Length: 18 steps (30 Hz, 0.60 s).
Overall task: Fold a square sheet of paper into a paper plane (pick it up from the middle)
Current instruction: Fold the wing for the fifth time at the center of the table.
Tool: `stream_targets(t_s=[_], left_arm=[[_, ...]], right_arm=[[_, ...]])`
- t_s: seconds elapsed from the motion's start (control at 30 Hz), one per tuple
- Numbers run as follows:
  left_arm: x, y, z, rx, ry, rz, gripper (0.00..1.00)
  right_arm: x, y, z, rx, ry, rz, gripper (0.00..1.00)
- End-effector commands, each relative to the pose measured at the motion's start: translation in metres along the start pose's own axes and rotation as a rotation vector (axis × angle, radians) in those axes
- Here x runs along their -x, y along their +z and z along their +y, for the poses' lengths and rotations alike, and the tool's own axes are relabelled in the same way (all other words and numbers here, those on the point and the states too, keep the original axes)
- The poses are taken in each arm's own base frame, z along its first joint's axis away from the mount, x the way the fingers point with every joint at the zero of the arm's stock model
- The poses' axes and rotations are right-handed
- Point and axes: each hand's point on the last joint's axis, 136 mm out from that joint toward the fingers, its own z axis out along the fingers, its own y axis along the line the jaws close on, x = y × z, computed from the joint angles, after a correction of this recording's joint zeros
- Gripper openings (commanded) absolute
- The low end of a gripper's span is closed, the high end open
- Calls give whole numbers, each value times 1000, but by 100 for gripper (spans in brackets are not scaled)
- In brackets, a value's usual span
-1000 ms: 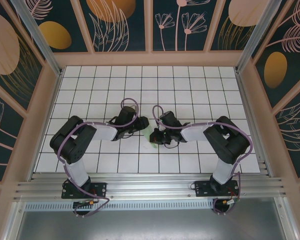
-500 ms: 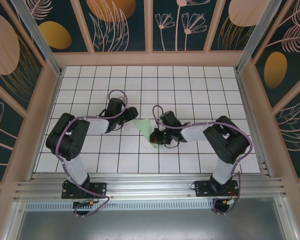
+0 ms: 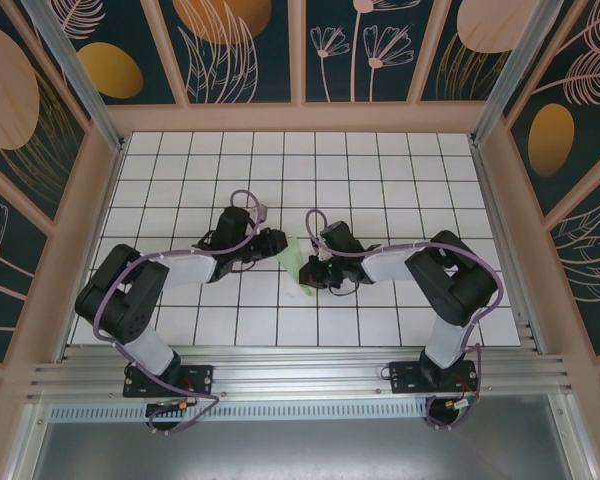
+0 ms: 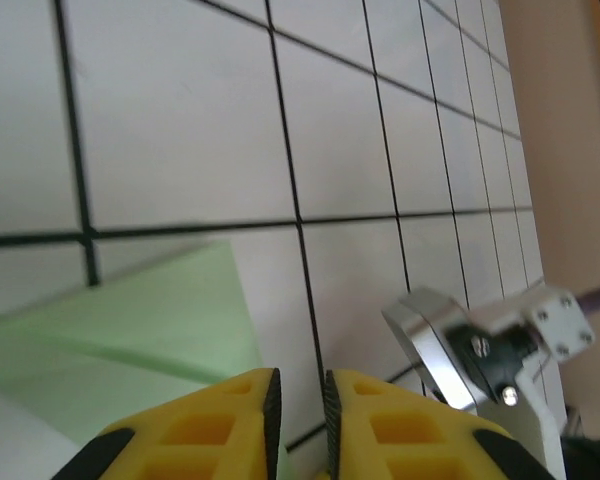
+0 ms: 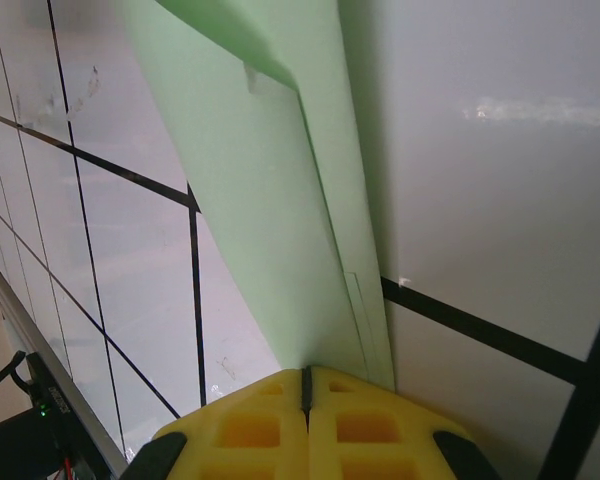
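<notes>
Pale green thin paper sheet (image 3: 298, 262), part-folded, at centre of white grid-tiled table (image 3: 380, 180). Right gripper (image 5: 305, 372) clamped on its edge; left gripper (image 4: 298, 375) slit-open, empty. Judged light, floppy, creasable: pinch at folded edge.

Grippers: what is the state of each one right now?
Left gripper: fingers slightly open, nothing seen between them.
Right gripper: closed on the green paper.

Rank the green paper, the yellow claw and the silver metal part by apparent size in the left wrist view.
1-2. green paper and left claw: alike; the claw is nearest the camera and cut off.
3. silver metal part: clearly smallest.
</notes>
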Motion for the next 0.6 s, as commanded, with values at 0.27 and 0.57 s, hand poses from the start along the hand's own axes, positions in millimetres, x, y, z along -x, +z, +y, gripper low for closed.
stream_targets(t_s=[0.27,0.57], left_arm=[[-25,28,56,150,-56,67,16],[-38,30,73,199,-62,104,15]], right_arm=[[-11,4,-23,-91,48,24,0],[17,-7,34,49,-32,-27,0]])
